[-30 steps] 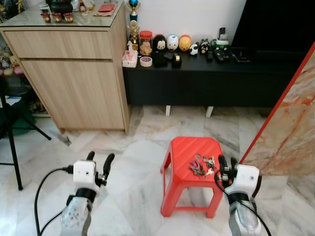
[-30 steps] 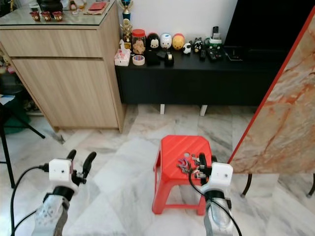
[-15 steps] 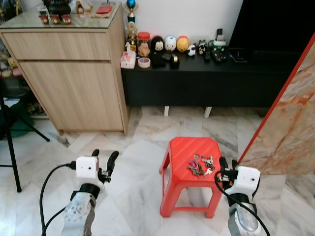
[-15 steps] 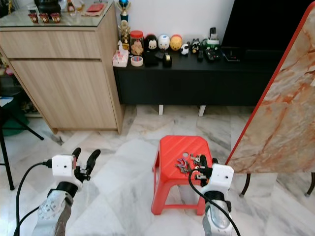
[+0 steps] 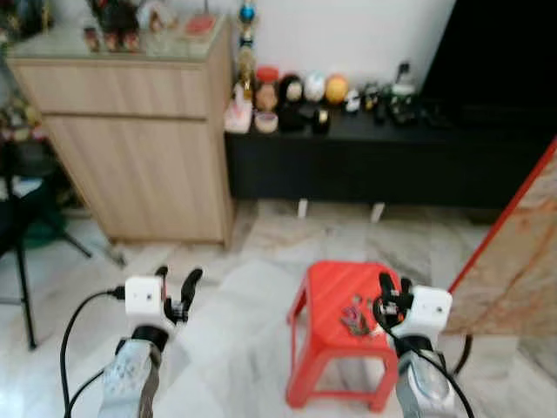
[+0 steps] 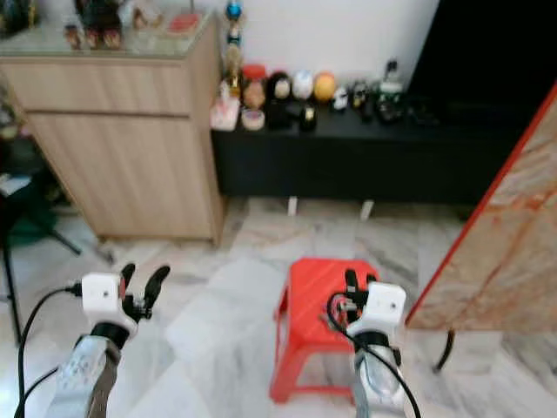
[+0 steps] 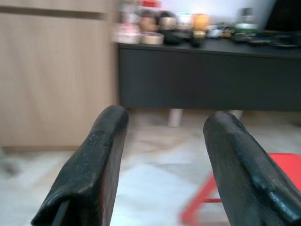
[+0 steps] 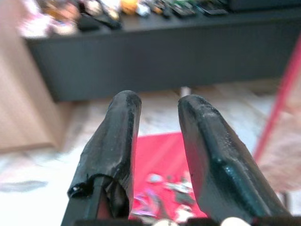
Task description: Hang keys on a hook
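A bunch of keys [image 5: 354, 315] lies on top of a red plastic stool [image 5: 331, 300] on the marble floor ahead of me; the wrist view shows the keys [image 8: 169, 187] below the fingers. My right gripper [image 5: 393, 285] hovers just over the stool's right side, a little above the keys, fingers [image 8: 126, 136] apart and holding nothing. My left gripper [image 5: 177, 279] is raised over bare floor to the left of the stool, open and empty, with its fingers [image 7: 235, 155] pointing toward the black bench. The head views are blurred.
A low black bench [image 5: 383, 148] with toys and small items runs along the far wall. A wooden cabinet [image 5: 130, 148] stands at the left. A marble-patterned panel with a red edge [image 5: 513, 252] leans at the right. A black chair leg [image 5: 22, 287] stands at far left.
The whole picture has shifted and blurred, so the camera moved. Both grippers sit higher in the picture, and the right one now overlaps the stool's right side above the keys.
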Available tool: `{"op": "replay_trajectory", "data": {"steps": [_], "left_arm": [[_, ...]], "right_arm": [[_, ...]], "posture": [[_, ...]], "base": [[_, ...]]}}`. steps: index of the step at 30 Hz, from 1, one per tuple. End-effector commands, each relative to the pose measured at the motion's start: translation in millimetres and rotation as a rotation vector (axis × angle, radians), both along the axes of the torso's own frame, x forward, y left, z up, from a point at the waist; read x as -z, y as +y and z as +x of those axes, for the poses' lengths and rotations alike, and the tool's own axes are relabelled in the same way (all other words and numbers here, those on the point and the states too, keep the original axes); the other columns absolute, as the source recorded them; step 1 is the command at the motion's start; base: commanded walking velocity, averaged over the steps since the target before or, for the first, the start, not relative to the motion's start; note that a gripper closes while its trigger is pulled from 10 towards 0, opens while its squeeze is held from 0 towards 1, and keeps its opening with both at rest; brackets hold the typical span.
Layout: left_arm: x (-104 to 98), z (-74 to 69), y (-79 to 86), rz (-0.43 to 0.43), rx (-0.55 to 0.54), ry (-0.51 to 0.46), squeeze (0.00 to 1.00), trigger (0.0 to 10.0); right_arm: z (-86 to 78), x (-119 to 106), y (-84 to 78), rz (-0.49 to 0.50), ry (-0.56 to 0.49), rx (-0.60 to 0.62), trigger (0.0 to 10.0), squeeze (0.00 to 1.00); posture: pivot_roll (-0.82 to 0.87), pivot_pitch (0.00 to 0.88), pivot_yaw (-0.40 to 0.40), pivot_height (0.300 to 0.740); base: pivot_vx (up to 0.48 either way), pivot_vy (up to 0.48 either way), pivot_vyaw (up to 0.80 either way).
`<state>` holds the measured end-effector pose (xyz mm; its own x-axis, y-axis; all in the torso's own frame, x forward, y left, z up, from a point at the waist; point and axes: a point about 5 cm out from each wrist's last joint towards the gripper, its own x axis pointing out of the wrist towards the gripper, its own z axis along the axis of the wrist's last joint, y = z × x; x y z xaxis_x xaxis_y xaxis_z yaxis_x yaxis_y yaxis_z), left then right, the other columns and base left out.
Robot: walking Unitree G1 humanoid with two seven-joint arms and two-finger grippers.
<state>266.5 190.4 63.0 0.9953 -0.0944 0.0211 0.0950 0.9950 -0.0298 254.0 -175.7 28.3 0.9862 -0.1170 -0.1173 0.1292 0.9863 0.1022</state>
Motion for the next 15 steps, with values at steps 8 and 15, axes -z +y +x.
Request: {"op": "replay_trajectory", "data": {"steps": [8,15], "left_arm": [[-4.9,1.7,3.6,0.013,-0.007,-0.006,0.00,10.0],[-3.5,2.1,1.4,0.008,-0.011,0.004,0.00,10.0]], "right_arm": [[6.1,-6.2,4.1,0.008,-0.013,-0.015,10.0,0.00],[7.6,-7.7,3.5,0.013,-0.018,-0.016,10.0,0.00]], "posture": [[0.06,0.000,-0.073,0.740],[0.06,0.000,-0.077,0.740]], "base": [[0.142,0.000,0.00],[0.000,0.000,0.00]]}}
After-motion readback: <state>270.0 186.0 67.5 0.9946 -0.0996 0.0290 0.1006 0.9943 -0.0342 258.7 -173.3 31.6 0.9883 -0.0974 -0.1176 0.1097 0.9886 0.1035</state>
